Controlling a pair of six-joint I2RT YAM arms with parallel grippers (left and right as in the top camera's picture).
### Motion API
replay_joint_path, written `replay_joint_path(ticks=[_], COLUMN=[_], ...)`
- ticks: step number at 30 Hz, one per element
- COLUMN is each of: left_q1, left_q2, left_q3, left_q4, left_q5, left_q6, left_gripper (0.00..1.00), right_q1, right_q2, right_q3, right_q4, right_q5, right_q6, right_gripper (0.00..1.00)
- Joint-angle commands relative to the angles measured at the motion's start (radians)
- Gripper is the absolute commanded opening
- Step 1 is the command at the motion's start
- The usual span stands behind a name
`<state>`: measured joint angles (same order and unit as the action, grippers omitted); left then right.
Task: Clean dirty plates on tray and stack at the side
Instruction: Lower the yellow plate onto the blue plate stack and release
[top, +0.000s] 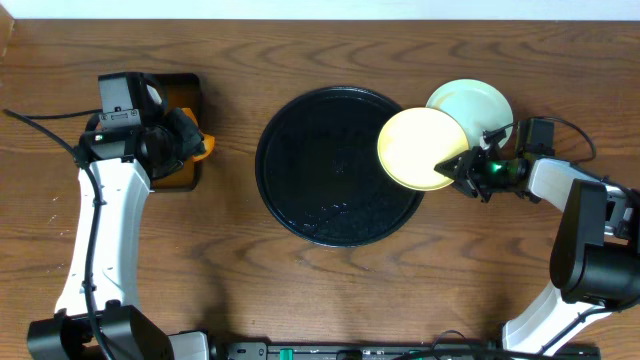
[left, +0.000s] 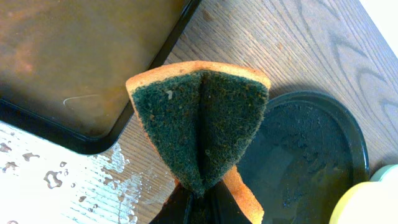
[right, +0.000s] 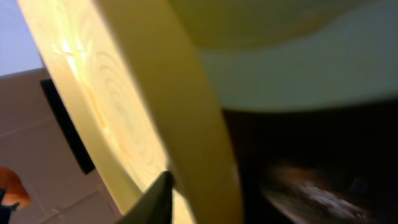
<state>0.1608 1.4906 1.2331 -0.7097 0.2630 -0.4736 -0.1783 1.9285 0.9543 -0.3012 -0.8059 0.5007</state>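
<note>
- Sponge (left: 199, 130) sits folded double in the left jaws, green scouring side outward. The jaws are clamped tight on its lower end. It hangs at the left of the overhead frame, by the edge of the small tray (top: 178, 100) of brown liquid, probably parked clear of the other arm.
- Right jaws are closing on the lower right rim of the yellow plate (top: 420, 148). They do not yet grip the edge, and the plate rests tilted with its face showing.
- That plate rests on the right rim of the big black tray (top: 300, 190), its upper right edge overlapping a pale plate (top: 478, 102) lying on the surface just beside the tray.
- I see no orange streaks on the yellow plate, so it looks ready to join the pale one as the stack.
- Whether another plate lies under the pale one, I cannot tell.
- No plate lies flat on the black tray; only wet streaks show.
</note>
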Motion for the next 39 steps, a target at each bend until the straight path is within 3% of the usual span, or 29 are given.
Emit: replay_joint_path(ticks=[1, 2, 4, 12, 17, 23, 26, 33, 34, 35, 37, 39], left_q1=[0.001, 0.001, 0.001, 0.001, 0.001, 0.001, 0.001, 0.001, 0.001, 0.001, 0.001, 0.001], left_q2=[0.005, 0.005, 0.005, 0.005, 0.005, 0.005, 0.005, 0.005, 0.005, 0.005, 0.005, 0.005], left_q3=[-0.005, -0.005, -0.005, -0.005, -0.005, -0.005, -0.005, -0.005, -0.005, -0.005, -0.005, -0.005], left_q4=[-0.001, -0.001, -0.001, -0.001, -0.001, -0.002, -0.001, 0.0, 0.0, 0.0, 0.0, 0.0], left_q5=[-0.006, -0.006, -0.006, -0.006, -0.006, -0.006, -0.006, -0.006, -0.006, -0.006, -0.006, -0.006], left_q6=[0.01, 0.01, 0.01, 0.01, 0.01, 0.01, 0.01, 0.01, 0.01, 0.01, 0.01, 0.01], left_gripper=[0.08, 0.08, 0.08, 0.08, 0.08, 0.08, 0.08, 0.08, 0.08, 0.08, 0.08, 0.08], right_q1=[-0.012, -0.012, -0.012, -0.024, -0.064, -0.141, -0.129, -0.121, -0.121, -0.121, -0.12, -0.114], right_q2=[0.006, 0.006, 0.006, -0.027, -0.108, -0.209, -0.208, -0.19, -0.184, -0.175, -0.175, -0.175], right_q3=[-0.02, -0.02, -0.02, -0.017, 0.015, 0.095, 0.134, 0.134, 0.134, 0.134, 0.134, 0.141], right_q4=[0.014, 0.022, 0.041, 0.199, 0.199, 0.079, -0.019, 0.003, 0.007, 0.014, 0.014, 0.013], right_q5=[0.063, 0.064, 0.066, -0.045, -0.016, 0.24, 0.476, 0.517, 0.511, 0.484, 0.443, 0.393], right_q6=[0.027, 0.027, 0.026, 0.083, 0.094, 0.116, 0.115, 0.129, 0.135, 0.135, 0.126, 0.105], right_gripper=[0.22, 0.21, 0.02, 0.01, 0.02, 0.01, 0.01, 0.01, 0.08, 0.36, 0.5, 0.53])
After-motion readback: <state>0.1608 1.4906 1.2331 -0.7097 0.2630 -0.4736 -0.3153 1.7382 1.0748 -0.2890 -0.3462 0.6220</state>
